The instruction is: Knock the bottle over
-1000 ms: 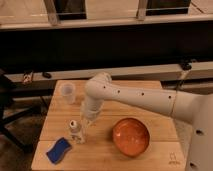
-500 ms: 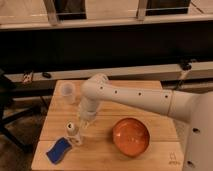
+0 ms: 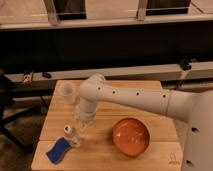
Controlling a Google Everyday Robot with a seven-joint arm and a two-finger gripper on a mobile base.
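The bottle (image 3: 71, 136) is small and clear with a white cap. It stands near the front left of the wooden table (image 3: 107, 157), leaning slightly, with its cap towards the left. My gripper (image 3: 80, 127) hangs from the white arm (image 3: 125, 100) and sits right against the bottle's right side, at about cap height. The gripper's tip blends with the bottle, so I cannot tell whether they touch.
A translucent white cup (image 3: 68, 92) stands at the table's back left. A blue sponge (image 3: 59, 150) lies just in front of the bottle by the front edge. An orange bowl (image 3: 131, 136) sits to the right. A dark bench runs behind the table.
The arm has swung left towards the bottle. The bottle has shifted a little to the left and front, closer to the sponge.
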